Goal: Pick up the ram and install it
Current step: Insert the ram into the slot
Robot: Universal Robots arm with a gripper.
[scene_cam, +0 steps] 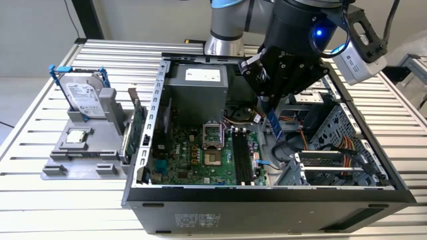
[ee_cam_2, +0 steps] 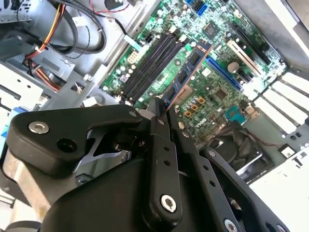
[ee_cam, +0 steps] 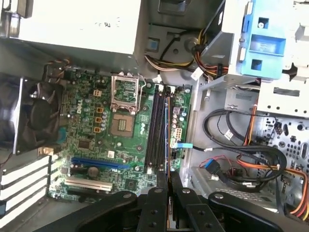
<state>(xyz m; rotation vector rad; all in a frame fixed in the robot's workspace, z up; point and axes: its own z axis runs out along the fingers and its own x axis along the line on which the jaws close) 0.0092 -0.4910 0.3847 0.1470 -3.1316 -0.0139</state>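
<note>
Ram (scene_cam: pixel 273 122) — long blue stick — pinched at one end between the jaws of the gripper (scene_cam: pixel 269 106), pointing down into the open computer case (scene_cam: pixel 267 205), beside the black memory slots (scene_cam: pixel 241 157) on the green motherboard (scene_cam: pixel 193 160).

The word DELL on the motherboard can be made out clearly. A pale label sits on the hard drive (scene_cam: pixel 85 97), a white sticker on the power supply (scene_cam: pixel 202 75), and small white lettering on the motherboard (ee_cam: pixel 87 140).
</note>
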